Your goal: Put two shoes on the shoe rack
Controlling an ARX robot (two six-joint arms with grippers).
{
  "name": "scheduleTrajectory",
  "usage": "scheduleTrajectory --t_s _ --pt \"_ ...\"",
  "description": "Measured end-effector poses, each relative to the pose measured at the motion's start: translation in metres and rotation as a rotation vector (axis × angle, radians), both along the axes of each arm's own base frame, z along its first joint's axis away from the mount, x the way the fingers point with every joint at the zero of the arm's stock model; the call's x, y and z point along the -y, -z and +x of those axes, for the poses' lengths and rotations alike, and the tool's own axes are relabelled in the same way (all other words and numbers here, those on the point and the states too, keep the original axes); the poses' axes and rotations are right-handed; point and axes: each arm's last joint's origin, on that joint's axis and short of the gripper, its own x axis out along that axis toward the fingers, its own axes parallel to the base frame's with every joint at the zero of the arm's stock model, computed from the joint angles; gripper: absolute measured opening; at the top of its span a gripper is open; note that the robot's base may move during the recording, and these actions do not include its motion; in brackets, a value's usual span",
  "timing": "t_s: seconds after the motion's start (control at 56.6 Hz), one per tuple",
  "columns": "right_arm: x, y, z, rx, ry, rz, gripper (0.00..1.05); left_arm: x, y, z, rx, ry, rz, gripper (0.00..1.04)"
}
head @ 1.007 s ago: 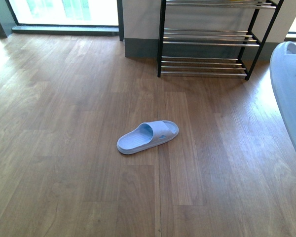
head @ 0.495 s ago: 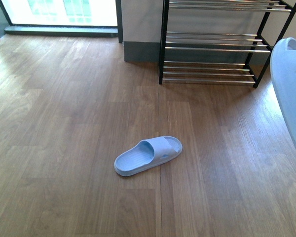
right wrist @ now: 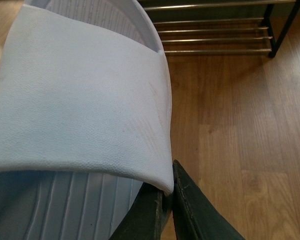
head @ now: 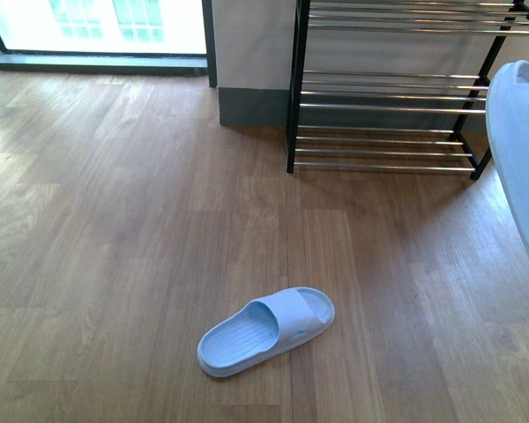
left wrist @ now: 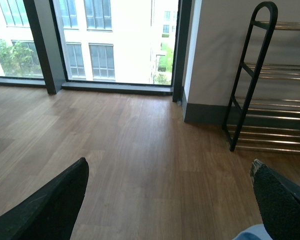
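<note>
While R gripper point(right wrist: 169, 196) clamps one blue slide point(right wrist: 80, 95), 2nd slide point(head: 266, 331) lies on floor point(head: 115, 220); L gripper point(left wrist: 169, 167) spread wide, empty.

Front view has advanced; floor slide point(head: 265, 331) now lower in frame, closer to the robot; shoe rack point(head: 397, 106) larger and nearer, ahead of the fingers point(right wrist: 192, 215) of the right gripper point(right wrist: 171, 192) clamping the held slide point(right wrist: 80, 90).

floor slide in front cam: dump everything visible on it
The pale blue slide looks like one-piece moulded rubber: a thick sole, a ribbed footbed and a single wide strap over the forefoot. It lies flat, sole down, on the wooden floor, angled, with the toe end toward the robot's right and farther away, the heel nearer. It sits apart from the shoe rack, well short of it. Only the floor touches it.
</note>
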Motion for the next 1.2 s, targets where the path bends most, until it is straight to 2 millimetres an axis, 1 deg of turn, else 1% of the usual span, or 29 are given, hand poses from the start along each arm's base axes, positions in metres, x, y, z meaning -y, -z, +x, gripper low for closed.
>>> scheduleTrajectory --t_s 0.371,0.406,0.442,0.459,0.512,0.565,0.654,0.83,0.848,0.883,0.901,0.919,1.078,1.131,1.166,1.201 --pt "0.000 0.000 0.000 0.000 0.000 0.000 0.01 0.000 0.000 0.000 0.000 0.000 0.000 0.95" --pt "0.000 0.000 0.000 0.000 0.000 0.000 0.01 0.000 0.001 0.000 -0.055 -0.060 -0.030 0.95" --pt "0.000 0.000 0.000 0.000 -0.001 0.000 0.01 0.003 0.002 0.002 -0.200 -0.151 -0.094 0.95" --pt "0.000 0.000 0.000 0.000 0.000 0.000 0.01 0.004 0.001 0.005 -0.235 -0.174 -0.108 0.95" --pt "0.000 0.000 0.000 0.000 0.000 0.000 0.01 0.011 0.001 0.014 -0.303 -0.148 -0.116 0.95" --pt "0.000 0.000 0.000 0.000 0.000 0.000 0.01 0.015 0.002 0.023 -0.329 -0.097 -0.116 0.95" --pt "0.000 0.000 0.000 0.000 0.000 0.000 0.01 0.023 0.001 0.043 -0.362 -0.018 -0.087 0.95" --pt "0.000 0.000 0.000 0.000 0.000 0.000 0.01 0.041 0.004 0.089 -0.410 0.160 0.028 0.95" --pt "0.000 0.000 0.000 0.000 -0.001 0.000 0.01 0.044 0.006 0.098 -0.423 0.190 0.060 0.95" --pt "0.000 0.000 0.000 0.000 -0.001 0.000 0.01 0.048 0.010 0.109 -0.441 0.223 0.093 0.95" --pt "0.000 0.000 0.000 0.000 -0.001 0.000 0.01 0.049 0.011 0.111 -0.445 0.227 0.092 0.95" --pt "0.000 0.000 0.000 0.000 -0.001 0.000 0.01 0.052 0.015 0.119 -0.465 0.247 0.114 0.95" --pt "0.000 0.000 0.000 0.000 0.000 0.000 0.01 0.069 0.049 0.161 -0.579 0.371 0.258 0.95" --pt "0.000 0.000 0.000 0.000 -0.001 0.000 0.01 0.076 0.065 0.177 -0.624 0.422 0.324 0.95" --pt "0.000 0.000 0.000 0.000 -0.001 0.001 0.01 0.078 0.073 0.183 -0.642 0.438 0.350 0.95" --pt "0.000 0.000 0.000 0.000 -0.001 0.000 0.01 0.081 0.084 0.192 -0.672 0.462 0.382 0.95"
